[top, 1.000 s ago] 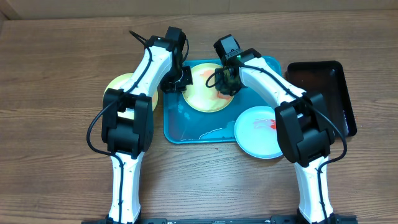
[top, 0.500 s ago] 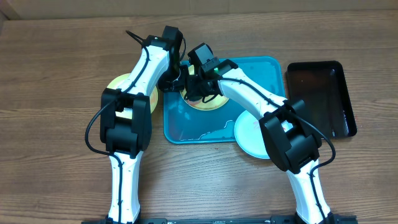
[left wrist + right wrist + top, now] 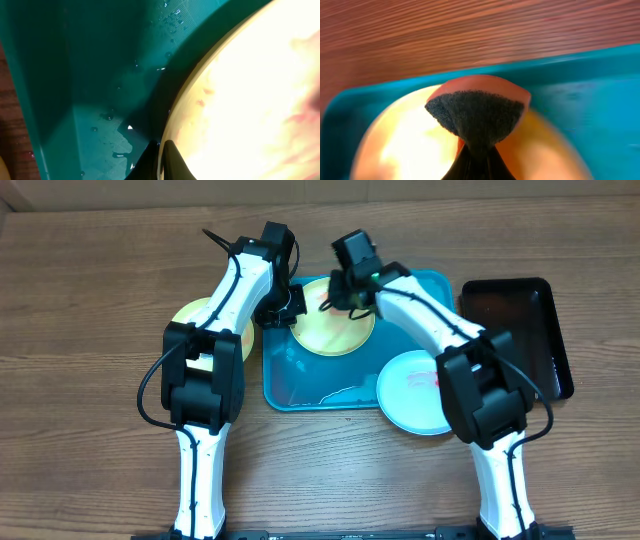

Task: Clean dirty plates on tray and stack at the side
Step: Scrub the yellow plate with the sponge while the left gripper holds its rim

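While the left end effector (image 3: 287,307) stays out of the scrubbing, clenched on the closest rim of the yellow plate (image 3: 338,332) in the tray (image 3: 300,385) on the bench, the right end effector (image 3: 341,288) grasps a sponge (image 3: 476,112). The plate's smeared face lies just beneath that sponge and spreads back toward the wrist, so the right arm is the nearer one for wiping.

no readable text, labels or numbers on anything.
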`<state>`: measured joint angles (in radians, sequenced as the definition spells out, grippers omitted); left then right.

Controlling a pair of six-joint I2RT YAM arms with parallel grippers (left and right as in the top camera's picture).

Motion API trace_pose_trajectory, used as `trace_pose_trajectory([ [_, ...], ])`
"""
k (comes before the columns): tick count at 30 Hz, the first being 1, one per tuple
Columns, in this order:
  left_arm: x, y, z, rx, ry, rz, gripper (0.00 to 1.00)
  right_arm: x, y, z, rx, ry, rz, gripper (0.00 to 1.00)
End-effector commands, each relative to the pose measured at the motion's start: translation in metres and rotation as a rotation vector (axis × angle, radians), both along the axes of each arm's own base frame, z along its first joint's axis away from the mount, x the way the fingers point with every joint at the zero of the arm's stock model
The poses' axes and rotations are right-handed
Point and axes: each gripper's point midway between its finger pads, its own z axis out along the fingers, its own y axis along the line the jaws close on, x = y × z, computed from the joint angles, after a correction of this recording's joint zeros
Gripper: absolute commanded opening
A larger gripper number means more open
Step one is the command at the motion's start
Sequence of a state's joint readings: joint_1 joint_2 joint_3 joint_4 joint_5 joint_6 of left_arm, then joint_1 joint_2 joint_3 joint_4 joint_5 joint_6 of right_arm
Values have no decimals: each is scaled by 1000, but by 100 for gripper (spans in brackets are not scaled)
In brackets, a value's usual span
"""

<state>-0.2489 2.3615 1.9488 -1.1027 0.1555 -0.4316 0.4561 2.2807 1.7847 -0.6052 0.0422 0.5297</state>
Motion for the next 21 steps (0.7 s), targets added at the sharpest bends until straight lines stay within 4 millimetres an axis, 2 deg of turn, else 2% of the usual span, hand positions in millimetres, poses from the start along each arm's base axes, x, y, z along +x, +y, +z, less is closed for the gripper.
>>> trace_pose_trajectory([
  [1,-8,-3,-7,5,28,-12,4,0,-21,-6,-40,35,-59,4],
  [5,-8,-3,-7,5,27,-11,4,-29,-28,-19,-64,168,-41,4],
  [8,-8,-3,-6,5,27,-11,4,-55,-12,-24,-6,272,23,4],
  [12,-7,-3,-6,4,25,-11,4,-73,18,-21,79,321,117,4],
  [17,-7,-4,-6,4,23,-13,4,-71,45,-15,118,265,170,4],
  [21,-8,-6,-6,4,24,-16,4,-58,54,-9,149,202,180,4],
])
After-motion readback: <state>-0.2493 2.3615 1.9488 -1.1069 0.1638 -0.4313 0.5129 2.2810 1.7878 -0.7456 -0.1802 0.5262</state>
